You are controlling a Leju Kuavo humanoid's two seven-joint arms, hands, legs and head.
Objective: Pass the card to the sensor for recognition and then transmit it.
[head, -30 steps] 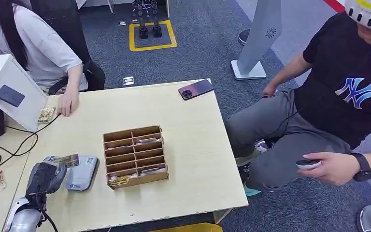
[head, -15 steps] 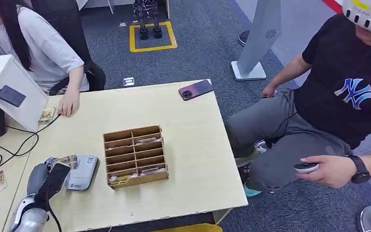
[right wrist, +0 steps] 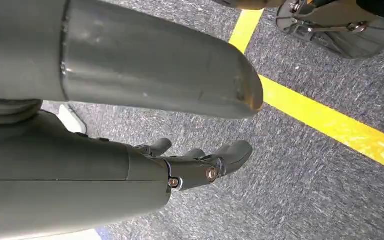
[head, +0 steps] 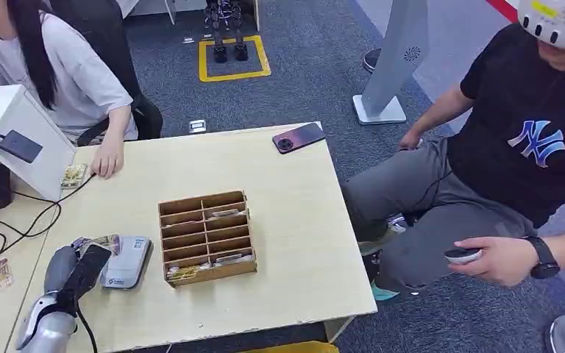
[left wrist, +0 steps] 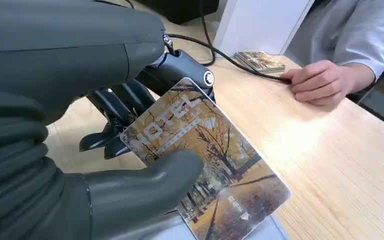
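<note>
Now card (left wrist: 207, 165) being pinched between thumb and fingers of left hand (head: 73, 271), held just over grey sensor (head: 126, 262) on table (head: 287, 220). Right hand (right wrist: 200, 162) hanging over floor, fingers loosely apart, holding nothing.

Phone (head: 299, 137) near wooden divider box (head: 207, 237)

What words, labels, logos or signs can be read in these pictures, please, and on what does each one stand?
"HOTEL": printed on the card that the left hand holds; the smaller lines under it are too blurred to read.
"NY": interlocked logo on the seated person's black T-shirt.
Grey card reader on the table: a small blue mark, too small to read.
Cards in the wooden organizer: print too small to read.
</note>
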